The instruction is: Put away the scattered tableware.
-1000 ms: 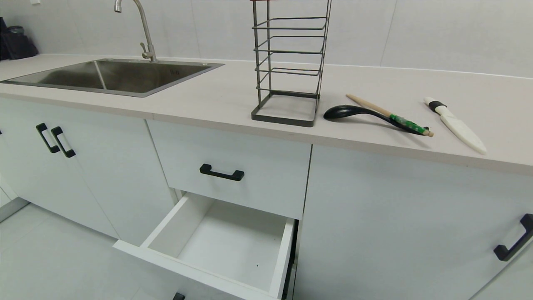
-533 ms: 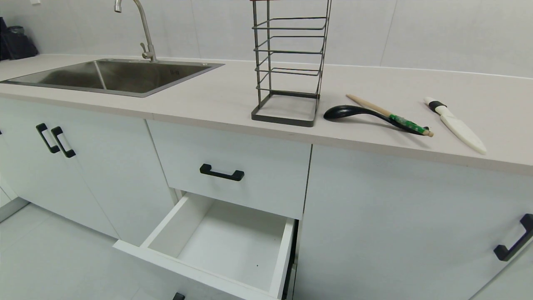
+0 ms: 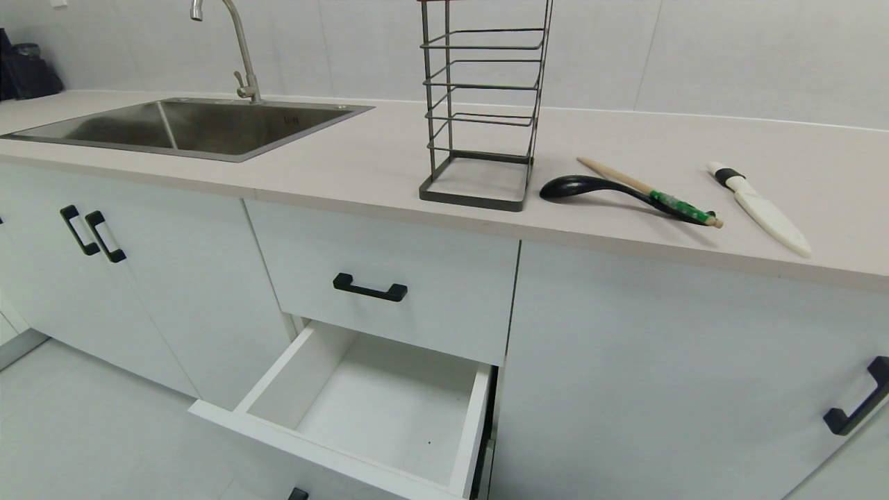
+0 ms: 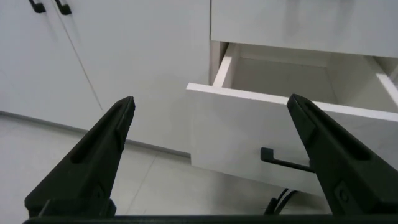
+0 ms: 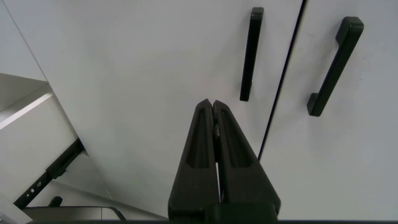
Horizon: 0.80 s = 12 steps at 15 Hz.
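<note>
- My left gripper [image 4: 211, 102] hangs low in front of the pulled-out drawer [image 4: 249, 130]. Its fingers are spread wide and empty.
- My right gripper [image 5: 213, 104] faces the white cabinet doors [image 5: 124, 74], fingers pressed together on nothing.
- On the counter [image 3: 347, 173], the black ladle [image 3: 590, 185] lies just beside the wire rack [image 3: 479, 111], on the rack's right.
- A green-banded wooden stick [image 3: 618, 178] lies crossed with the ladle's handle.
- The white knife [image 3: 764, 212] lies farther right, apart from both.
- The sink [image 3: 194, 125] is at the far left of the counter.
</note>
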Tool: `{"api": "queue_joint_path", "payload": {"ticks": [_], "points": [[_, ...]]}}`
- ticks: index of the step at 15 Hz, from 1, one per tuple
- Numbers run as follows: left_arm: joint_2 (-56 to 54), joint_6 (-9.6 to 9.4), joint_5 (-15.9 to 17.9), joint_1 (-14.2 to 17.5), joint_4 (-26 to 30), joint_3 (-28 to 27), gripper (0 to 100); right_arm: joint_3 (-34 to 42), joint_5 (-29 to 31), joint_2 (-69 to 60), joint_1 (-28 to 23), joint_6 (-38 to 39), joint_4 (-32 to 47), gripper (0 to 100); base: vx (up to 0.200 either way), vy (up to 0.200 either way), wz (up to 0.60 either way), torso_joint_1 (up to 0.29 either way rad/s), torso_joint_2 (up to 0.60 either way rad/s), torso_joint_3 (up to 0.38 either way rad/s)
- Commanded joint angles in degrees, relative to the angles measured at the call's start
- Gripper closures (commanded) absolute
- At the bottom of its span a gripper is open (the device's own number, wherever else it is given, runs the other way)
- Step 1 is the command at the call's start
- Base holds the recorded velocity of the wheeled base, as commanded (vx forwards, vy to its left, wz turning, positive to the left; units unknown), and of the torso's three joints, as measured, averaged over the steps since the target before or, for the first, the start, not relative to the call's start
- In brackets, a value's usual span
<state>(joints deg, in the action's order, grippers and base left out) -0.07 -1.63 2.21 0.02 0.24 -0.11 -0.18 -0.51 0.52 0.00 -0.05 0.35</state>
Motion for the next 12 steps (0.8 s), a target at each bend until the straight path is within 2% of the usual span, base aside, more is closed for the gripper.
{"api": "queue_joint_path", "payload": {"ticks": [1,7,12], "points": [[0.07,0.49,0.25,-0.02,-0.6,0.11,0,0.01,-0.02,0.0,0.0,-0.04,0.0,100,0.0,0.0,0.0,0.0,0.0,0.0],[0.07,0.58,-0.01,-0.02,-0.51,0.11,0,0.01,-0.02,0.0,0.0,-0.04,0.0,100,0.0,0.0,0.0,0.015,-0.02,-0.004],[0.07,0.58,-0.01,-0.02,-0.51,0.11,0,0.01,-0.02,0.0,0.0,-0.04,0.0,100,0.0,0.0,0.0,0.22,-0.14,-0.132]]}}
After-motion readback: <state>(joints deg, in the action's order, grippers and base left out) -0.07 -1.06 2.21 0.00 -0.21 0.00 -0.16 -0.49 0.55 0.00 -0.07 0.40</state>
